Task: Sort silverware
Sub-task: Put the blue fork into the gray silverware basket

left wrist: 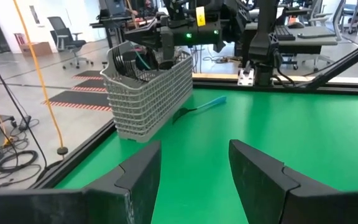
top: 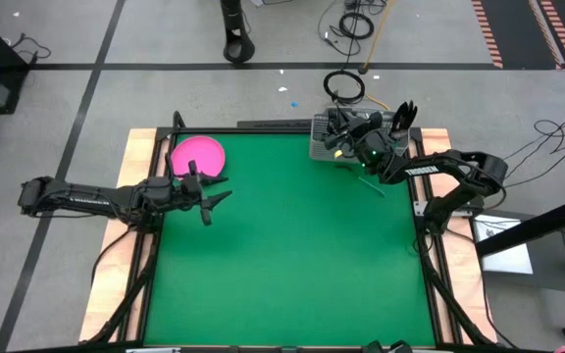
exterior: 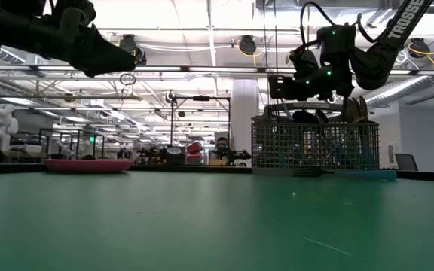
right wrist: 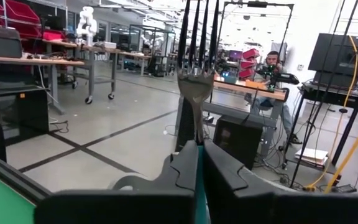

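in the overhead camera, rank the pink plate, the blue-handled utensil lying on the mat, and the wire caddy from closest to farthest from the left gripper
1. Pink plate: just beyond the open left gripper, at the table's far-left corner.
2. Blue-handled utensil: across the mat to the right, below the right arm.
3. Wire caddy: far edge, right of centre; too close to the utensil to rank firmly.

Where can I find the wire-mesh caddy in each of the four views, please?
High view: wire-mesh caddy at the table's far edge, partly under the right gripper.
Low view: right of centre, below that gripper.
Left wrist view: upper left of centre, on the green mat.
Right wrist view: not in it.
Shared landmark: the light-blue-handled utensil lying beside the caddy.
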Controlling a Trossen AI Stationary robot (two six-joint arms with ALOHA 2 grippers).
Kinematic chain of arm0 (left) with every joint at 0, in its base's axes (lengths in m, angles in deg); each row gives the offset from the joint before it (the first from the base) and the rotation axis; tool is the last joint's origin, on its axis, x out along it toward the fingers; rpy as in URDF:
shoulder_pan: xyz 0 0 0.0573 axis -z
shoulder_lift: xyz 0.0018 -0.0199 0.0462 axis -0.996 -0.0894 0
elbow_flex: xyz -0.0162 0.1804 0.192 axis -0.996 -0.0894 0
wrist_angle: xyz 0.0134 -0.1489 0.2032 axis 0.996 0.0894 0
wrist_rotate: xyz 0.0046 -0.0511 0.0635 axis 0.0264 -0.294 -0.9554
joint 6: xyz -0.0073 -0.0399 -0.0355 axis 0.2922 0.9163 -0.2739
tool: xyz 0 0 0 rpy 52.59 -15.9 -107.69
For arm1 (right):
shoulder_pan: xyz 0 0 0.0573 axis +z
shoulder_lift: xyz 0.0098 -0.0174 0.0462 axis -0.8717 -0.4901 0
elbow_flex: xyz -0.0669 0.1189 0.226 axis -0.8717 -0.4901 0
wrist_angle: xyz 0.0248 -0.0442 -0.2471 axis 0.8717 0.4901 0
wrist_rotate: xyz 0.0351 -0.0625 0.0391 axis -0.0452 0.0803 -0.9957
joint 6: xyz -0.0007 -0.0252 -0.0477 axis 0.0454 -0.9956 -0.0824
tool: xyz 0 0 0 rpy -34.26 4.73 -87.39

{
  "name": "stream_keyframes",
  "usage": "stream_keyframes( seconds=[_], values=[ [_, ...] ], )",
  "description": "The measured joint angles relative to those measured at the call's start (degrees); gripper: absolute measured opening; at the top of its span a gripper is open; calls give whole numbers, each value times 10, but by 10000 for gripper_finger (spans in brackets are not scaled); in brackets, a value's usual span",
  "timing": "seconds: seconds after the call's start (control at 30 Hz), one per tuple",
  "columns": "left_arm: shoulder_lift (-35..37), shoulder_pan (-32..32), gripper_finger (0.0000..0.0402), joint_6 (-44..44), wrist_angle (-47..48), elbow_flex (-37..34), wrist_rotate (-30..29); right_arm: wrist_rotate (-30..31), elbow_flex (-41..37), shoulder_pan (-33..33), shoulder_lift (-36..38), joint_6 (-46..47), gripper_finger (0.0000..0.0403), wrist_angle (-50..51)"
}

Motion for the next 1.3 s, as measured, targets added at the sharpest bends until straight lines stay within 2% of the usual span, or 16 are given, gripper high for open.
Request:
stream_keyframes(
  seconds=[0.57, 0.73, 0.87, 1.03, 1.23, 1.3],
  values=[
    [-5, 0, 192, 9, -5, 0, 0, 0, 0, 6, 0, -2, 78, 3],
    [-5, 0, 192, 9, -9, 0, 0, 0, 0, 33, 16, -38, 92, -8],
    [-5, 0, 192, 9, -9, 0, 0, 0, 0, 68, 58, -46, 95, 15],
    [-5, 0, 192, 9, -10, 0, 3, -3, 0, 116, 143, -19, 94, 142],
    [-5, 0, 192, 14, -18, 0, 18, -4, 5, 154, 253, 106, 94, 396],
    [-5, 0, 192, 14, -18, 0, 19, -23, 23, 159, 281, 147, 94, 505]
  ],
)
